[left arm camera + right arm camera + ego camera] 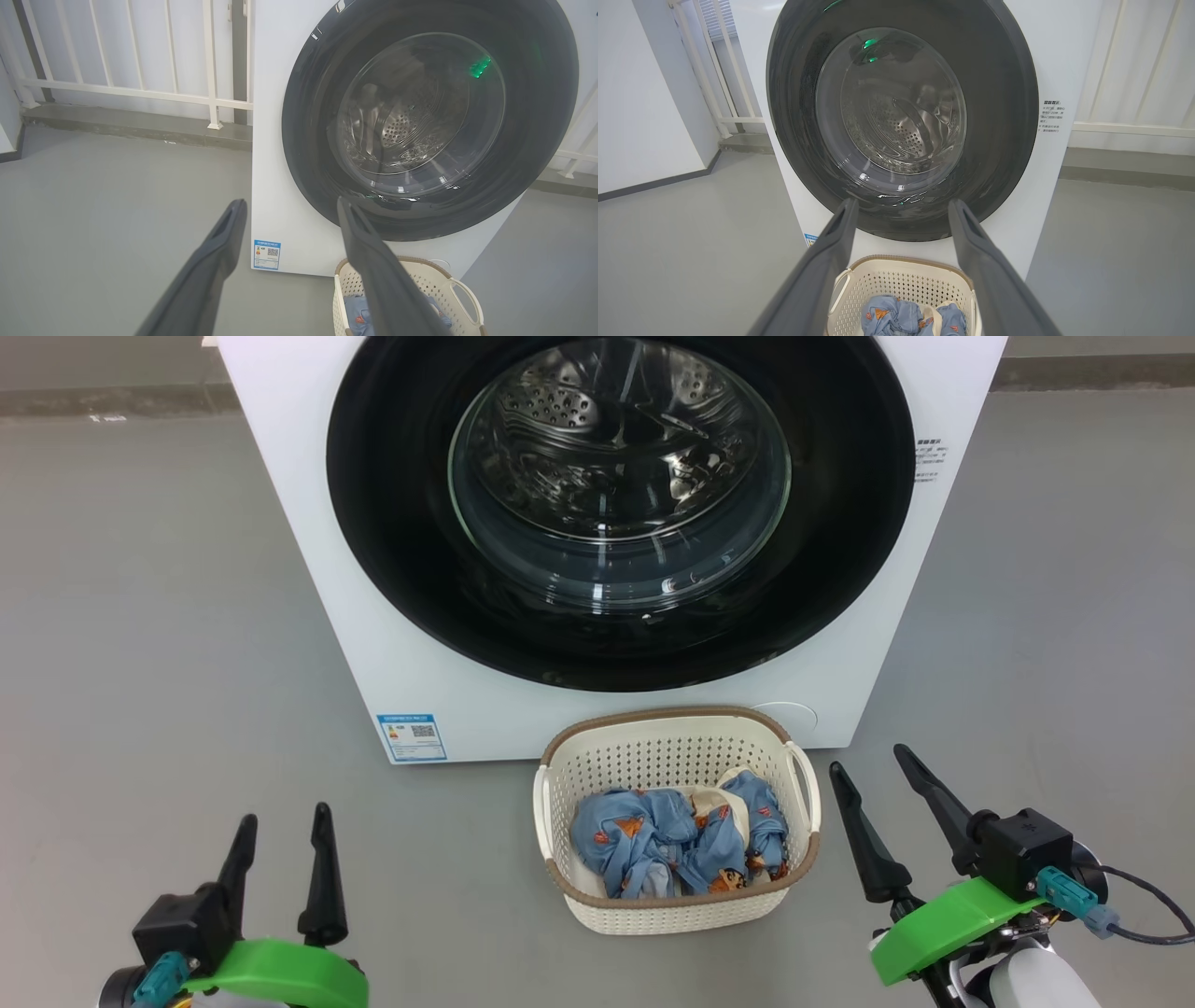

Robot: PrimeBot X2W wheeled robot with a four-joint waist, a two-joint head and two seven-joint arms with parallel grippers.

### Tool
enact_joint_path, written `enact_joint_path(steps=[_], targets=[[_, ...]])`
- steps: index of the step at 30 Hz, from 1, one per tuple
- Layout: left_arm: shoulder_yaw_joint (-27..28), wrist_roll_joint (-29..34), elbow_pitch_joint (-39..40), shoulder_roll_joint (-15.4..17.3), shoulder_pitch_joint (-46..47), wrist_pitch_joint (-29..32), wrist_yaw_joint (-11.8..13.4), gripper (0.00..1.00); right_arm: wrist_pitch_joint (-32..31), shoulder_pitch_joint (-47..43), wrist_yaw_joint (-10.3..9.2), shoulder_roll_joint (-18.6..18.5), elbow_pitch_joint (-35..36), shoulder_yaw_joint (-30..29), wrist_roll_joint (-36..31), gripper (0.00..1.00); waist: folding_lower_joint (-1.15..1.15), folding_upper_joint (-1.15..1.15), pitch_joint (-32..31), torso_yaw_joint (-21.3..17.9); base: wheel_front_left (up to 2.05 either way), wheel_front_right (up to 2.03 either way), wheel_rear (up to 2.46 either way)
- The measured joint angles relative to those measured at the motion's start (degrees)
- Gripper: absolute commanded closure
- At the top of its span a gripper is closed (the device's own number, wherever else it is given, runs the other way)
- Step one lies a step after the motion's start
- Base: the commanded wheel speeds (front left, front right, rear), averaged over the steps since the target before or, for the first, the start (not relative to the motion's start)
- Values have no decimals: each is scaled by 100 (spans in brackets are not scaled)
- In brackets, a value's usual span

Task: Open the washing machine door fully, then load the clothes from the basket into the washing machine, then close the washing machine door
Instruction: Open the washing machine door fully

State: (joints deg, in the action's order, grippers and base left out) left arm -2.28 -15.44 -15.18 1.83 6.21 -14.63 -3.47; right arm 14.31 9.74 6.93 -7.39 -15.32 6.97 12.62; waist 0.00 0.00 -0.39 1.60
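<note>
Floor [140, 616]: grey, with a white railing [140, 93] behind.
Washing machine [467, 709]: white; washing machine door [392, 523] stood shut, beyond both grippers.
Basket [653, 761]: held clothes [653, 845], between grippers, nearer right.
Left gripper [285, 814]: spread wide, empty.
Right gripper [867, 758]: spread wide, empty.
Blue label [412, 736]: QR code, print unreadable.

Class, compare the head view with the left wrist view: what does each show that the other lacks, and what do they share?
Head view adds the right gripper, open, and a black printed notice on the washing machine, right front. Left wrist view adds a white railing behind the machine and a green glint in the glass. Both share the washing machine door, shut; the blue label; the basket holding the clothes; the left gripper, open.
</note>
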Motion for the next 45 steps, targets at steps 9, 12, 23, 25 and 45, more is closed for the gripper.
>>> enact_joint_path(steps=[9, 12, 23, 25, 45], targets=[[3, -3, 5, 5, 1, 0, 21, 0, 0, 4, 0, 7, 1, -7, 0, 0, 0, 0, -8, -7, 22, 22, -44], [10, -9, 7, 10, 1, 0, 21, 0, 0, 19, 0, 12, 3, -7, 0, 0, 0, 0, -1, -11, 75, 75, -150], [2, -45, 5, 9, 2, 0, 26, 0, 0, 83, 0, 16, 3, -20, 0, 0, 0, 0, -14, -30, 115, 115, -231], [-1, -126, 27, 7, 2, 0, 16, 0, 0, 83, 0, 14, 3, -25, 0, 0, 0, 0, -15, -33, 110, 110, -221], [-27, -163, 30, 7, 2, 0, -11, 0, 0, 85, 0, -12, 3, -56, 0, 0, 0, 0, -2, -70, 33, 33, -67]])
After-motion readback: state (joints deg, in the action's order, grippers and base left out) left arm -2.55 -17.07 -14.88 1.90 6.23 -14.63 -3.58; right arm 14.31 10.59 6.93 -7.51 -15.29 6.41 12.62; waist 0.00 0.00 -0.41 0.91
